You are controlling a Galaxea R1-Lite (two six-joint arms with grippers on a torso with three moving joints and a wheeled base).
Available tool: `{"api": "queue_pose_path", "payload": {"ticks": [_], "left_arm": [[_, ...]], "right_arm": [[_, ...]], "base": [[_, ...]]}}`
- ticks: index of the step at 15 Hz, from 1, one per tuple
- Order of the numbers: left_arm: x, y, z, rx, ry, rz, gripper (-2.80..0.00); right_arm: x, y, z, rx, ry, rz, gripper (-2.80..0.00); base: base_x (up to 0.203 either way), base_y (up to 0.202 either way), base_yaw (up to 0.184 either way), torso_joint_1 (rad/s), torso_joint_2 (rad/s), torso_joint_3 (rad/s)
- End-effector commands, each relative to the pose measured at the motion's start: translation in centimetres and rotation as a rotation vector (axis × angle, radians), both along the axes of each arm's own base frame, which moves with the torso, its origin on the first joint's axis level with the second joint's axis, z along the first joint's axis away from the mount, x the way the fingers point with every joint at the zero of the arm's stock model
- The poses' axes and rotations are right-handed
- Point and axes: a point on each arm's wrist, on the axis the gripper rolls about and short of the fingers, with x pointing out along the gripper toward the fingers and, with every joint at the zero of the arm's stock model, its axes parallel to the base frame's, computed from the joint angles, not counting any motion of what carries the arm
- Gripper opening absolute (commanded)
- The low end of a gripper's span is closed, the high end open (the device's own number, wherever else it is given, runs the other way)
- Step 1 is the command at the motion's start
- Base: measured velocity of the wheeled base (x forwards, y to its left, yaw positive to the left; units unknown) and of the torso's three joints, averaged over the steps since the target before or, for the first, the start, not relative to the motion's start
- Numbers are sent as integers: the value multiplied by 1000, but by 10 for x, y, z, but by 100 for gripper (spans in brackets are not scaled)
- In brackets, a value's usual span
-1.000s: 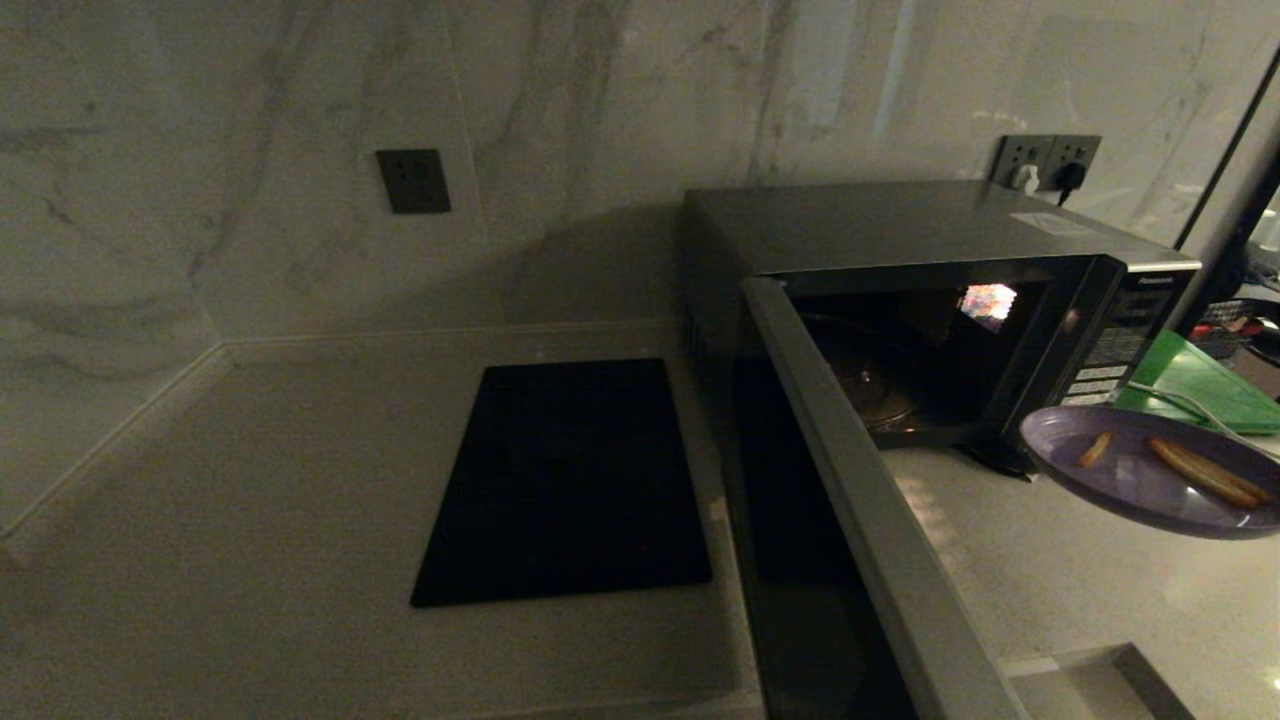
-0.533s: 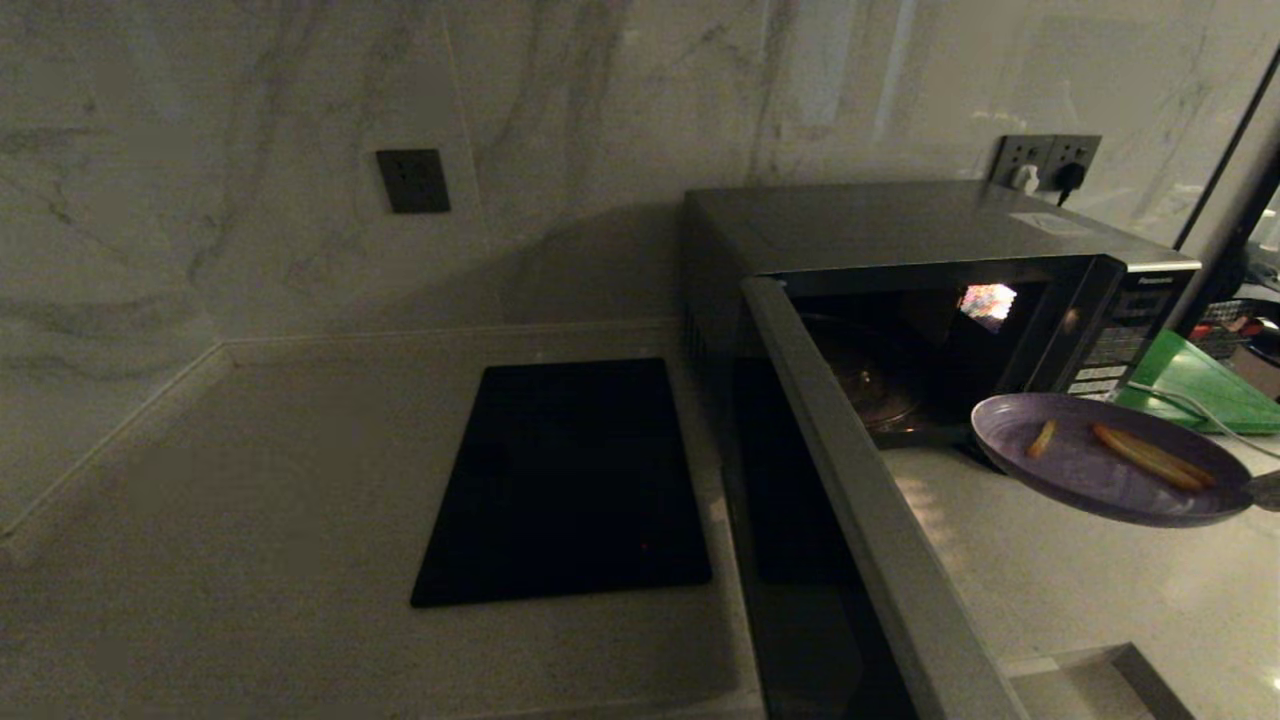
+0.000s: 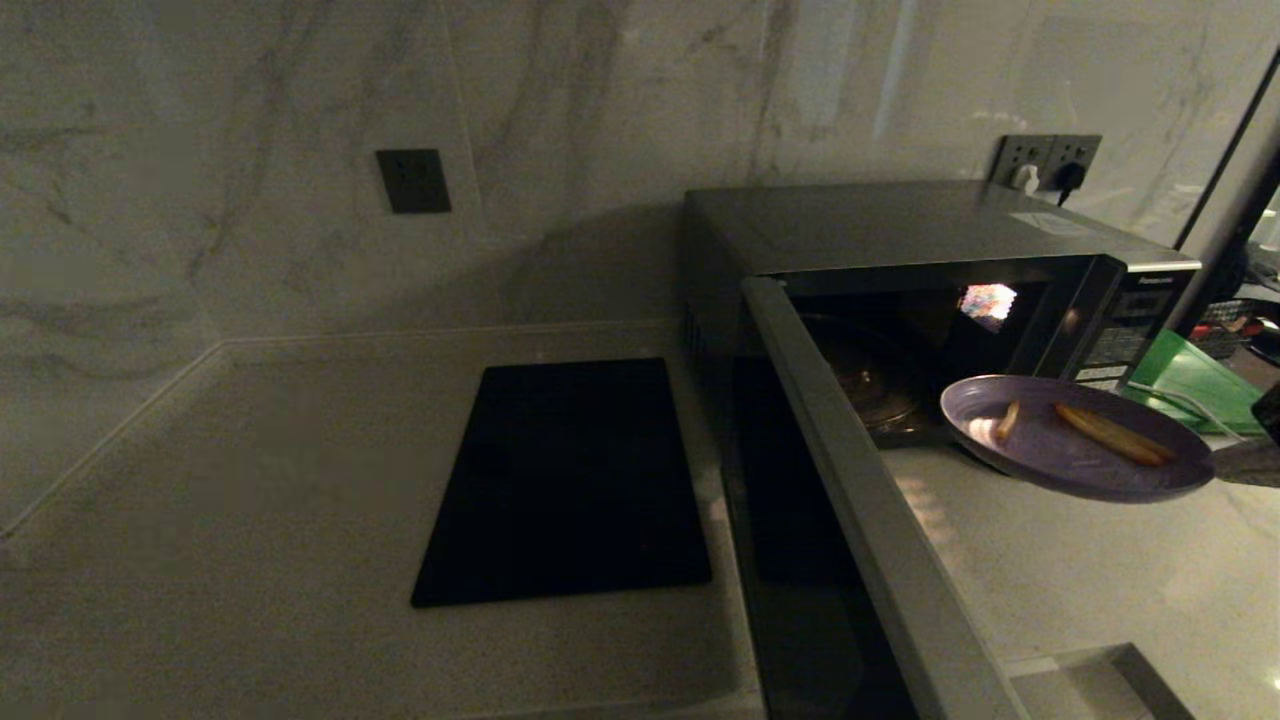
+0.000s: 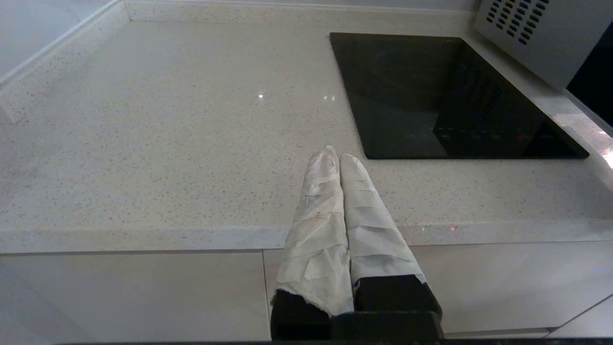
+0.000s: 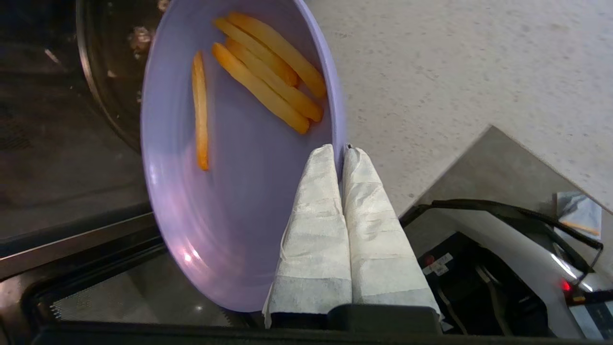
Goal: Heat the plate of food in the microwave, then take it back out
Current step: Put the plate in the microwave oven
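Over the counter [image 3: 1050,570], right gripper [image 5: 341,149] pinches the plate of food [image 3: 1075,440] before the open microwave [image 3: 900,235]; left gripper [image 4: 335,155] closed.

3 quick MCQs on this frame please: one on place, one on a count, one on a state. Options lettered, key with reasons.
1. Where is the plate of food?
A. on the cooktop
B. held in the air before the open microwave
C. on the turntable

2. How many fries lie on it?
A. one
B. five
C. nine

3. The right claw is:
A. wide open
B. shut on the plate's rim
C. out of view

Key: B, it hangs at the cavity mouth; B, right wrist view shows five sticks; B, fingers pinch the rim. The left claw is shut over the counter.
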Motion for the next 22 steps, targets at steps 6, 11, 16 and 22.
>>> {"api": "queue_pose_path", "payload": {"ticks": [6, 11, 16, 22], "left_arm": [[0, 0, 0, -1, 0, 2, -280], [0, 0, 0, -1, 1, 2, -280], [0, 0, 0, -1, 1, 2, -280], [0, 0, 0, -1, 1, 2, -280]], "right_arm": [[35, 11, -3, 18, 35, 80, -280], [48, 14, -7, 24, 50, 105, -280], [59, 15, -5, 37, 35, 139, -280], [85, 36, 3, 33, -3, 227, -280]], "base": [[0, 0, 0, 0, 0, 0], [0, 0, 0, 0, 0, 0], [0, 0, 0, 0, 0, 0], [0, 0, 0, 0, 0, 0]]}}
